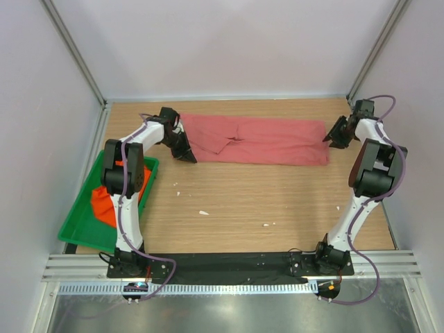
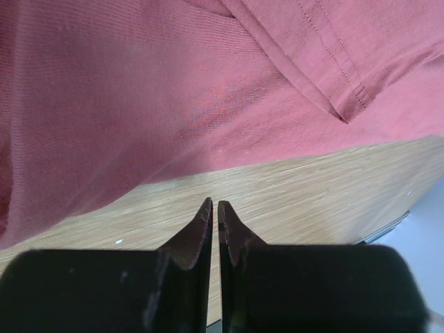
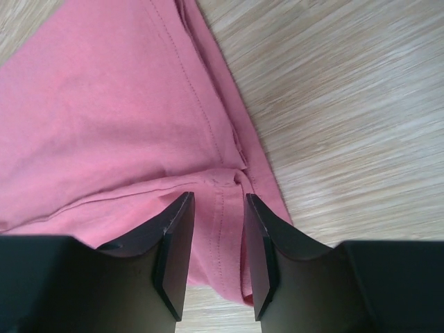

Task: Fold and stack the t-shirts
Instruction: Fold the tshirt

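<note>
The rose-pink t-shirt (image 1: 263,141) lies folded into a long flat strip across the far part of the table. My left gripper (image 1: 186,154) is at the strip's left near corner. In the left wrist view its jaws (image 2: 215,205) are shut and empty over bare wood, just off the pink t-shirt's (image 2: 173,90) edge. My right gripper (image 1: 331,137) is at the strip's right end. In the right wrist view it (image 3: 218,198) is open and straddles the hemmed corner of the pink t-shirt (image 3: 118,118). The orange t-shirt (image 1: 103,202) lies crumpled in the tray, partly hidden by the left arm.
A green plastic tray (image 1: 78,223) sits at the table's left edge beside the left arm. A few small white scraps (image 1: 203,212) lie on the wood in the middle. White walls and metal posts close in the back and sides.
</note>
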### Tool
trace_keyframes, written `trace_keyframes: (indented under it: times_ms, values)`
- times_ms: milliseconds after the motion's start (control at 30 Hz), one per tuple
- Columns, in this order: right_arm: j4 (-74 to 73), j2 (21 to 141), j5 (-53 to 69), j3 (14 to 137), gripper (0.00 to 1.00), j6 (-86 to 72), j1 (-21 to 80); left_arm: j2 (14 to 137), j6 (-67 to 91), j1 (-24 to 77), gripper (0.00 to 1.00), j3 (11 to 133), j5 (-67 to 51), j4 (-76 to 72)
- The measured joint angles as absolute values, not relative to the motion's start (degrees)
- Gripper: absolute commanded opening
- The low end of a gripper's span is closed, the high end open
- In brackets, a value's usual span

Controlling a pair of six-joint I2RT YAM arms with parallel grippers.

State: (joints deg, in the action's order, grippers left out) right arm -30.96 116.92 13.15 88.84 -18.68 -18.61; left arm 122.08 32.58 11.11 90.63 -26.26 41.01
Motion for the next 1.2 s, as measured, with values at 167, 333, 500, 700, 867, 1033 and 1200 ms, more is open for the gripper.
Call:
trace_keyframes:
  times_ms: [167,333,500,700,867,1033,1200]
  values:
    - [-31.6,118.7,13.1,90.4,0.41,-18.5,-18.6,122.1,32.7,11.1,0.06,90.6,-26.2,41.0]
    - [-32.0,120.8,13.1,90.9,0.41,-18.5,-18.1,122.1,32.8,11.1,0.06,90.6,-26.2,41.0]
    - [-32.1,121.8,13.1,91.3,0.40,-18.5,-17.7,122.1,32.8,11.1,0.06,90.6,-26.2,41.0]
    - [-32.2,123.0,13.1,93.1,0.28,-18.3,-17.7,122.1,32.9,11.1,0.06,90.6,-26.1,41.0]
    - [-32.8,123.6,13.2,94.7,0.07,-17.9,-17.5,122.1,33.0,11.1,0.05,90.6,-26.0,41.0]
    - [-33.8,123.5,12.3,95.1,0.04,-18.0,-16.7,122.1,33.1,11.1,0.05,90.6,-25.9,41.0]
    - [-37.3,121.3,11.0,95.1,0.04,-19.7,-16.0,122.1,33.6,11.1,0.05,90.6,-25.7,41.0]
